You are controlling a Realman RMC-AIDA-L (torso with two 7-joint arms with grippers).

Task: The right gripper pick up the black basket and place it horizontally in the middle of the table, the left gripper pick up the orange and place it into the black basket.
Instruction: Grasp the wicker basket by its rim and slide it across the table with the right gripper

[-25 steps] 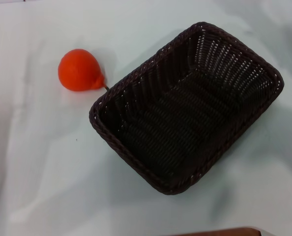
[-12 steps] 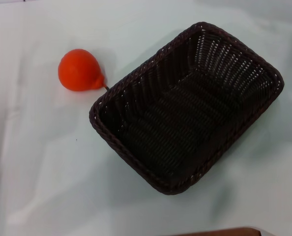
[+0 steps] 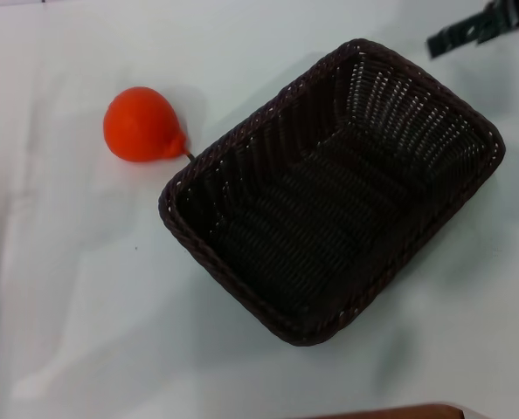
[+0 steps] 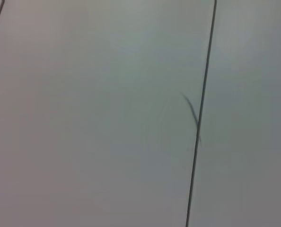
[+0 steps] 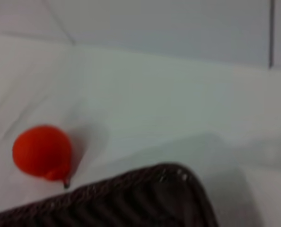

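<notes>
The black basket is a dark woven rectangle lying at a slant on the white table, empty inside. The orange rests on the table just beyond the basket's left corner, its stem nearly touching the rim. My right gripper shows only as dark fingers at the top right of the head view, above and beyond the basket's far right corner, holding nothing. The right wrist view shows the orange and a corner of the basket's rim. My left gripper is out of view.
A brown edge shows at the bottom of the head view. The left wrist view shows only a pale flat surface with a thin dark line.
My right gripper has come into the head view at the top right. The basket and the orange have not moved.
</notes>
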